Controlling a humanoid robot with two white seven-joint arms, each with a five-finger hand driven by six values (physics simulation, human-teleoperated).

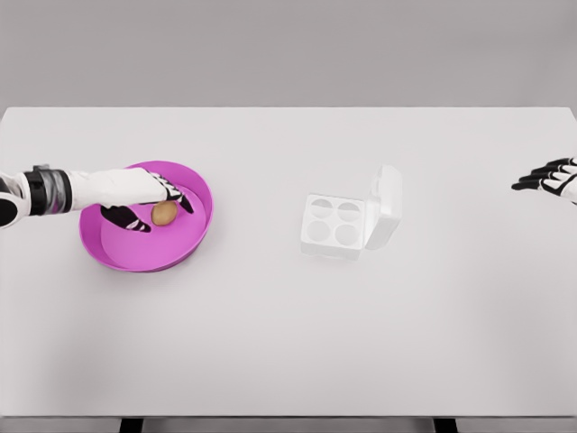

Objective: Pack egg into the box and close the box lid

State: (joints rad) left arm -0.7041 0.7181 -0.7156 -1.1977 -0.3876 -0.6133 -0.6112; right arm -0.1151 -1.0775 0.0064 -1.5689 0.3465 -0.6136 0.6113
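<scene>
A brown egg [164, 215] lies inside the magenta bowl [194, 236] at the table's left. My left hand [160, 208] reaches into the bowl from the left, with the thumb on the egg's left and the fingers [178, 193] curled over its top and right, not yet closed on it. The egg is still low in the bowl. The clear egg box [332, 222] with its empty round cups sits at mid-table, its lid [386, 206] standing open on the right side. My right hand [548, 175] hovers at the right edge, fingers relaxed and holding nothing.
The white table [270, 343] spans the whole view, with its front edge near the bottom. A bare stretch of tabletop separates the bowl from the box.
</scene>
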